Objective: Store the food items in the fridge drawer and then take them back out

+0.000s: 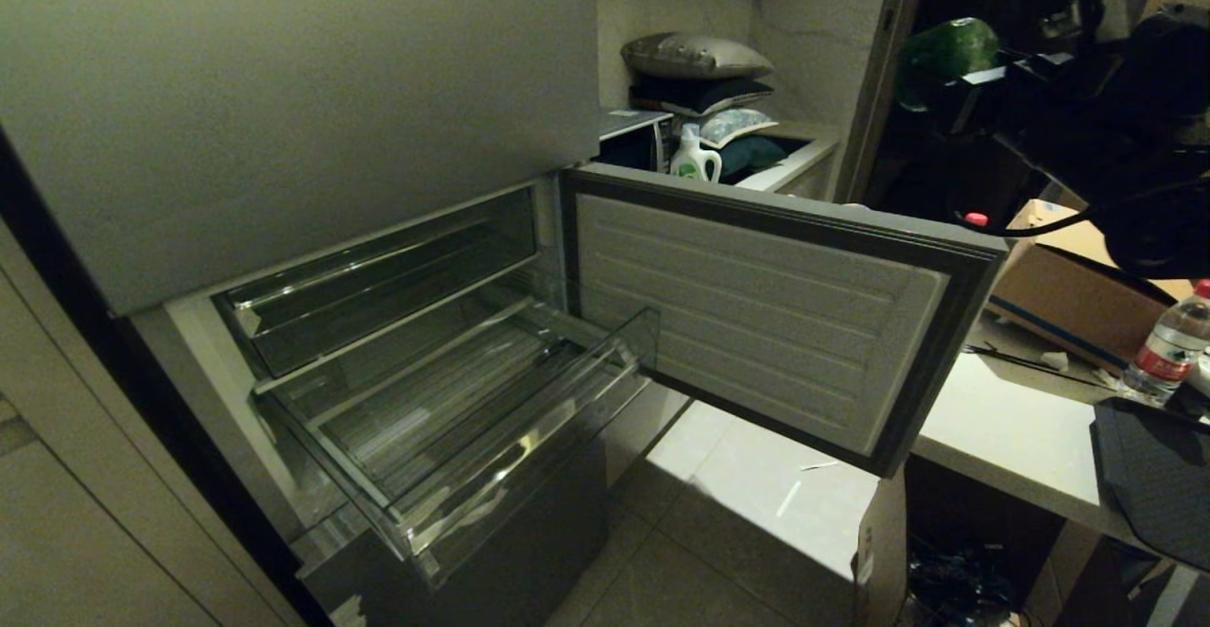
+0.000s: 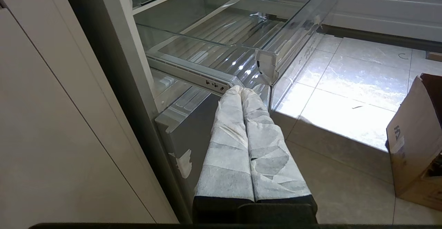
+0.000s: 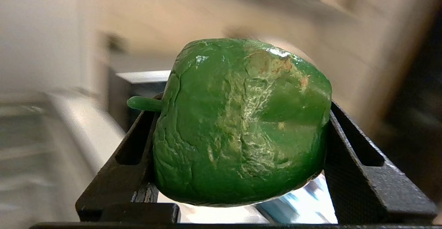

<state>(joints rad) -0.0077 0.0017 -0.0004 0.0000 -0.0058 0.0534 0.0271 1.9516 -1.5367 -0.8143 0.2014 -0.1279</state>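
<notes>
The tall grey fridge (image 1: 284, 88), smooth and matte on its upper door, fills most of the head view, and everything else is placed from it. Its one lower door (image 1: 766, 315), a flat panel with a ribbed pale inner lining framed in dark rubber, is swung wide to the fridge's right. Out of the fridge's open compartment juts the fridge drawer (image 1: 454, 419), a wide, deep, transparent plastic box with a ribbed floor and a glossy clear front lip; nothing lies in it. Above it, inside the fridge, sits one shallower clear tray (image 1: 378, 277). To the right of the fridge door stands a white counter (image 1: 1002, 438) carrying one brown cardboard box (image 1: 1068, 296) and one clear plastic water bottle (image 1: 1172, 343) with a red label. The right gripper (image 3: 241, 146), with two black textured fingers, is raised high, right of the fridge door, grasping one glossy dark-green rounded food piece (image 3: 241, 122), wrinkled, scuffed with tan patches and bearing a short stem. The left gripper (image 2: 243, 92), its two fingers wrapped in creased whitish tape, is clenched with nothing between them, just in front of the drawer's near corner rail.
</notes>
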